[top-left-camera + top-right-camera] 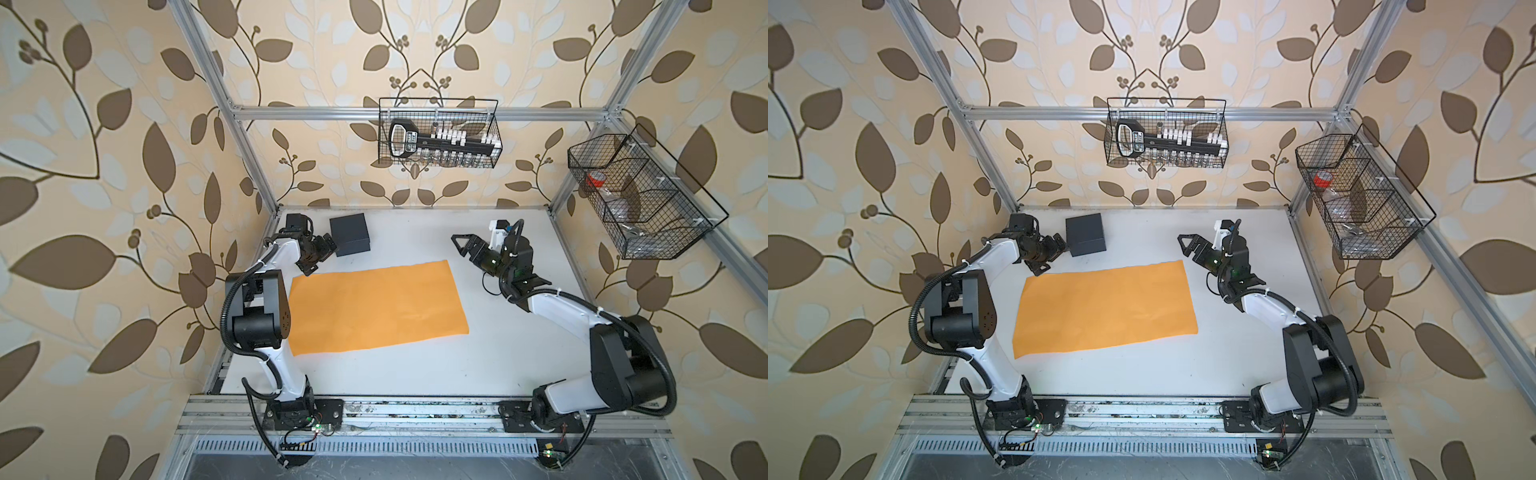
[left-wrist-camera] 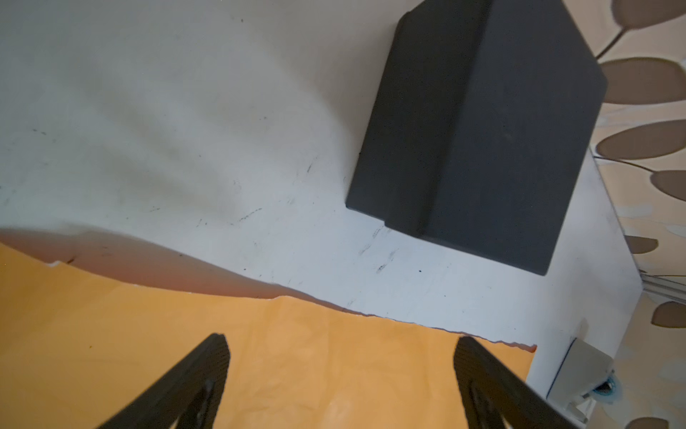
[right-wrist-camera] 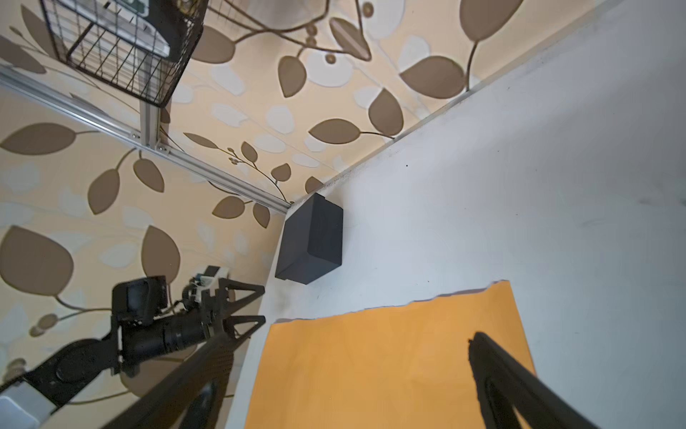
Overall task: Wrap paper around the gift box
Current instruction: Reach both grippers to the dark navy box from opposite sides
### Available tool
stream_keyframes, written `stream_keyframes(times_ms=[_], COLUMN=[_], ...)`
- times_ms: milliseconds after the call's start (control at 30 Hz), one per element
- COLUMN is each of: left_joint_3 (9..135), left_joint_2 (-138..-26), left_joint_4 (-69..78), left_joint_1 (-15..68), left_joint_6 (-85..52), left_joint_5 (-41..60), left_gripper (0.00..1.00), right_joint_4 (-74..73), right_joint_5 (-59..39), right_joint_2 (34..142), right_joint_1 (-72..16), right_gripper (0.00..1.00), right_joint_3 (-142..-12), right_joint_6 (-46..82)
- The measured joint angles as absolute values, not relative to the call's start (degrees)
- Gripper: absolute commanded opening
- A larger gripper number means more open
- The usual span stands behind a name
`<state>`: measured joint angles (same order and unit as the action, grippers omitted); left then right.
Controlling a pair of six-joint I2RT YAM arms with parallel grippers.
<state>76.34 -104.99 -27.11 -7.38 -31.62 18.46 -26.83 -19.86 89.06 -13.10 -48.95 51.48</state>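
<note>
Looking down, I see the paper (image 1: 378, 307) lying flat in the middle of the counter (image 1: 478, 365), so I think the box goes on top next. The box (image 1: 350, 234) sits off the paper, near the back left corner. My left fingers (image 2: 200, 371) are wide apart and empty, just beside the box, ready to grab it, I guess. My right fingers (image 3: 490, 371) are wide and empty too, hanging past the paper's back right corner, out of the way.

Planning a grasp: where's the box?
In both top views the black box stands far left, just beyond the orange paper, beside the left gripper.
</note>
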Motion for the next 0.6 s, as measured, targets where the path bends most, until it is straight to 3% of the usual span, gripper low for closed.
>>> stream_keyframes(times_ms=[67, 167, 233, 367, 600], left_joint_3=[77.5, 80.6, 82.8, 86.7, 92.5], left_joint_2=[-105.9, -107.5, -109.1, -113.2, -121.9], left_joint_4=[-27.0, -26.7, -26.1, -24.2, -22.5], left_joint_1=[-7.7, -7.9, -8.0, -8.0, -8.0], left_joint_6=[-31.9, -32.2, -32.2, -32.1, -32.1], left_joint_5=[19.9, 22.3, 23.6, 25.8, 28.1], left_gripper=[0.99, 0.99, 0.99, 0.99, 0.99], right_joint_4=[-29.3, -31.5, -29.6, -25.0, -19.9], right_joint_5=[-23.6, -26.7, -27.4, -27.9, -27.2], right_joint_2=[96.7, 106.3, 110.3, 117.8, 129.8], right_joint_1=[-12.8, -14.2, -16.2, -21.3, -27.0], right_gripper=[0.98, 0.82, 0.78, 0.83, 0.8], right_joint_3=[-55.1, -63.2, -68.0, -81.0, -99.3], right_joint_6=[55.6, 59.1, 59.2, 58.1, 54.7])
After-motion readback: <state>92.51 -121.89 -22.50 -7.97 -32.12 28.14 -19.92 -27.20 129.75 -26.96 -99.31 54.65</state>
